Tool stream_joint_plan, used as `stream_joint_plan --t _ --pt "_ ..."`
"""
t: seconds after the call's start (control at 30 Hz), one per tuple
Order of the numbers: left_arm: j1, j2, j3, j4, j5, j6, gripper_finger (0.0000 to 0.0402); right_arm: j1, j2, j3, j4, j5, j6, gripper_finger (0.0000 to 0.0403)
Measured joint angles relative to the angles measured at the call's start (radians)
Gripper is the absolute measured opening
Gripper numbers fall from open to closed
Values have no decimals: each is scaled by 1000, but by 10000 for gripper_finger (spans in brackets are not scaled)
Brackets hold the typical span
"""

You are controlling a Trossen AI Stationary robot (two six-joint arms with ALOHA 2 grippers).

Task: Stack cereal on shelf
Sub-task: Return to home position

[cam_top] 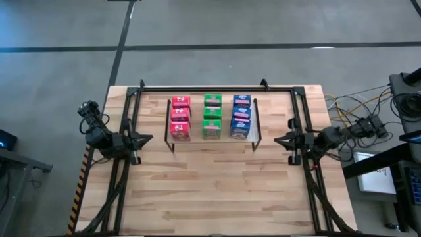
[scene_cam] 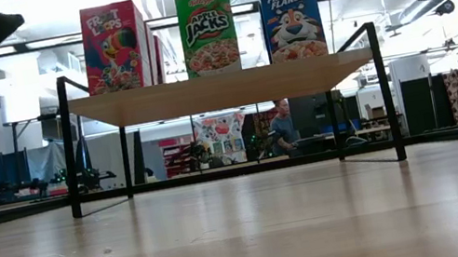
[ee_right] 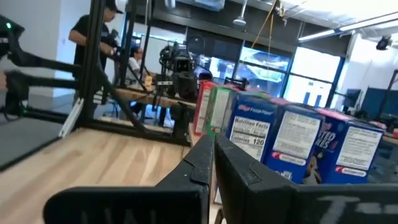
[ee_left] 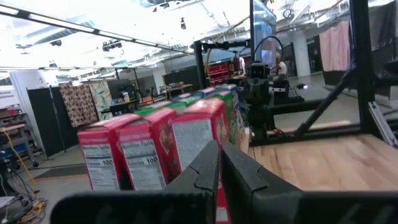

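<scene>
dark left hand point(cam_top: 147, 139) and right hand point(cam_top: 278, 140) look closed, holding nothing.

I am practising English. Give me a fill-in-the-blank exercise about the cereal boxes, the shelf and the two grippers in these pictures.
1. On the shelf, the ___ boxes stand between the red boxes and the blue boxes.
2. The left gripper is beside the shelf, on the side of the ___ boxes.
3. The right gripper is shut and holds ___.
Missing words: green; red; nothing.
</scene>
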State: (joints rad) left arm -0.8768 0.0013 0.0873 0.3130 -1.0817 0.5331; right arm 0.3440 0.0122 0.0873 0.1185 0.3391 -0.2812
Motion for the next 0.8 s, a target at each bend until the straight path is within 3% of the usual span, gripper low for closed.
stream_joint_plan --t 0.23,0.33,0.8 --pt "0 0 -77 -14 0 -59 0 0 -8 -75 54 1 -43 9" --pt "1 5 -75 -62 3 -142 0 0 -5 -75 61 0 -16 9" --pt "2 3 -67 -62 -9 -240 0 0 3 -75 43 9 -64 9"
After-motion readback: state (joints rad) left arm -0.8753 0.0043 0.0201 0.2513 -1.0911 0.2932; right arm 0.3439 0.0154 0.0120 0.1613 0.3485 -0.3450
